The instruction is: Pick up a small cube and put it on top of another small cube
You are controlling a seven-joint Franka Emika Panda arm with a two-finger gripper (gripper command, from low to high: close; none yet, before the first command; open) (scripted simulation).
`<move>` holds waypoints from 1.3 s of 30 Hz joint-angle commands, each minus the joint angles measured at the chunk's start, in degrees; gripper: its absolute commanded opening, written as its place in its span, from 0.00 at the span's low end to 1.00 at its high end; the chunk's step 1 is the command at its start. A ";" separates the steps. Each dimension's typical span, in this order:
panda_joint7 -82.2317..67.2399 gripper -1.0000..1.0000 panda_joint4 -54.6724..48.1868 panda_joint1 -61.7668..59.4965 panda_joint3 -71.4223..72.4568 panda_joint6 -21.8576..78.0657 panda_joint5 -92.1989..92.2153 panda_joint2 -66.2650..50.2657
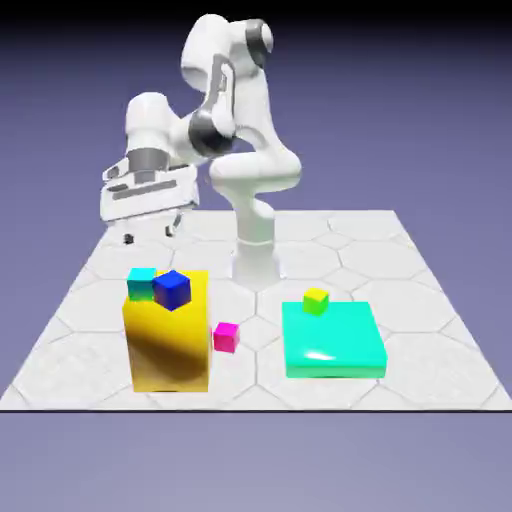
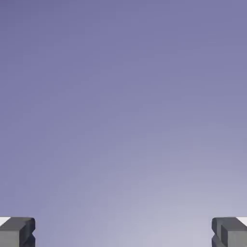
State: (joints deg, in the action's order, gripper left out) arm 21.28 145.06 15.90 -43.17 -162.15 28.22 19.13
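Table of pale, stone-patterned slabs (image 1: 420, 350), spread out lower than the jaws. Glossy white robot arm (image 1: 232, 160) with dark grey joints, bent above the table, ending in a white two-finger gripper (image 1: 149, 235), tilted; jaws released, wide apart, with only blue-violet backdrop (image 2: 123, 106) between the fingertips in the hand view. Lower than the jaws, toward the exterior view's right, low turquoise slab-shaped block (image 1: 333, 345). Below the jaws and nearer the camera, tall glossy yellow block (image 1: 170, 350). At its top, plain dark blue cube (image 1: 172, 291) and teal small cube (image 1: 142, 284), side by side. Below the jaws, toward the exterior view's right, tiny magenta-pink cube (image 1: 226, 337) on the table, just beside the yellow block. Farther from the jaws that way, tiny yellow-green cube (image 1: 316, 301) at the turquoise block's far edge.
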 commanded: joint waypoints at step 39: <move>28.44 0.50 10.93 37.23 -40.80 0.65 97.18 -34.34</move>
State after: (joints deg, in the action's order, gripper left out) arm 49.71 155.99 53.14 -83.97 -161.50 125.40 -15.21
